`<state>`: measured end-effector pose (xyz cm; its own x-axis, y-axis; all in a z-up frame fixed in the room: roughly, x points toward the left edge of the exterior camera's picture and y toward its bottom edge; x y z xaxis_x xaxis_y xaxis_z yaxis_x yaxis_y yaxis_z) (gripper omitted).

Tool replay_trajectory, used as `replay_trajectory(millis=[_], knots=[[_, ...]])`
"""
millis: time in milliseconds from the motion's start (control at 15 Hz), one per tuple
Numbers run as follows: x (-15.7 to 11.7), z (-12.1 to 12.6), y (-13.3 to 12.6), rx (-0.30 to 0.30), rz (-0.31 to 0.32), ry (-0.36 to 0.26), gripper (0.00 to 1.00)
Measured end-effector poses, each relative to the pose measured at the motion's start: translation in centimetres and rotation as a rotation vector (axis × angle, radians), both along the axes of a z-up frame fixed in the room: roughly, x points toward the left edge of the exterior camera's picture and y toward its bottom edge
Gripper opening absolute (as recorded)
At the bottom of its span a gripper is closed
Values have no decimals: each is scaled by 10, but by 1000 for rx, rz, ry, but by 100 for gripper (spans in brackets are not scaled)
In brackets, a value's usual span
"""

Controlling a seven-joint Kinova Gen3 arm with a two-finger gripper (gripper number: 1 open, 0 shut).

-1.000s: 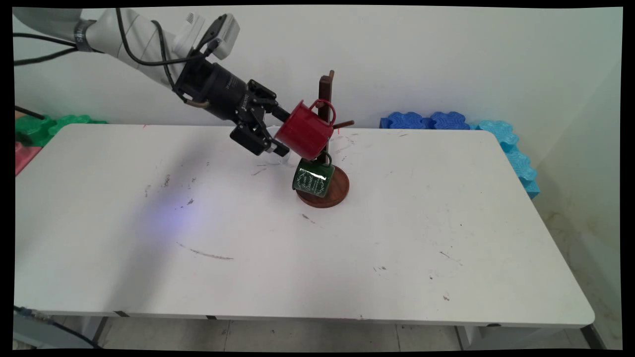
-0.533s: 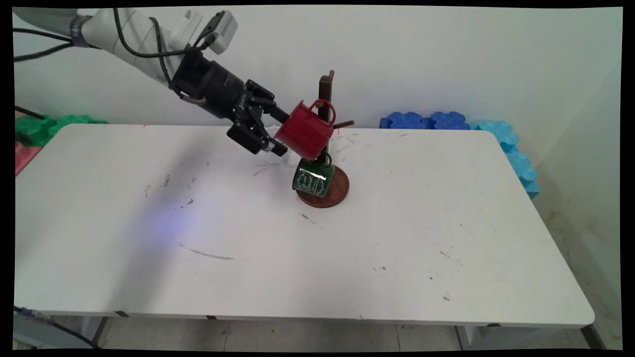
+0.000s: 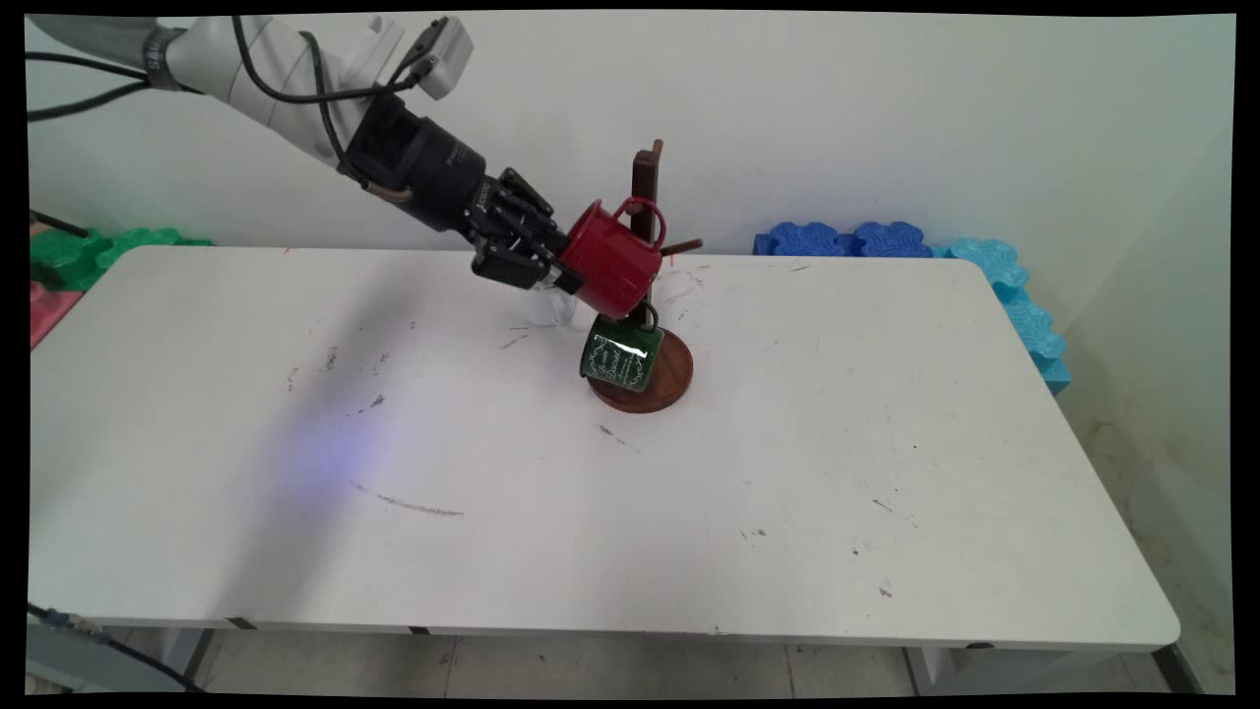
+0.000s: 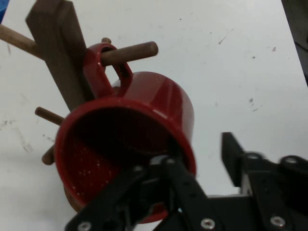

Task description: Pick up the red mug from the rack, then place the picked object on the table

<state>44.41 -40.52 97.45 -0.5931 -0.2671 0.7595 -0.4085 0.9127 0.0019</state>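
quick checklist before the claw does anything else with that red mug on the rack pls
1. Red mug handle looped over its peg: ok.
2. Claw straddles the rim, one finger inside, one outside: ok.
3. Outer finger touching the mug wall: ok.
4. Green mug clear of the red one: cannot tell, they overlap in the main view.
5. Rack base flat on the table: ok.

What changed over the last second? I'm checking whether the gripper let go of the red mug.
The gripper moved in toward the red mug, one finger inside its rim. The mug stayed hung on the wooden rack, and the green mug hasn't moved.
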Motion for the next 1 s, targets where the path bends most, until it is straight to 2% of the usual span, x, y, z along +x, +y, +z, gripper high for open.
replay_trajectory(millis=[600, 1000], knots=[[-1, -5, 5, 14, 6, 1, 0], [-1, 3, 4, 8, 2, 11, 0]])
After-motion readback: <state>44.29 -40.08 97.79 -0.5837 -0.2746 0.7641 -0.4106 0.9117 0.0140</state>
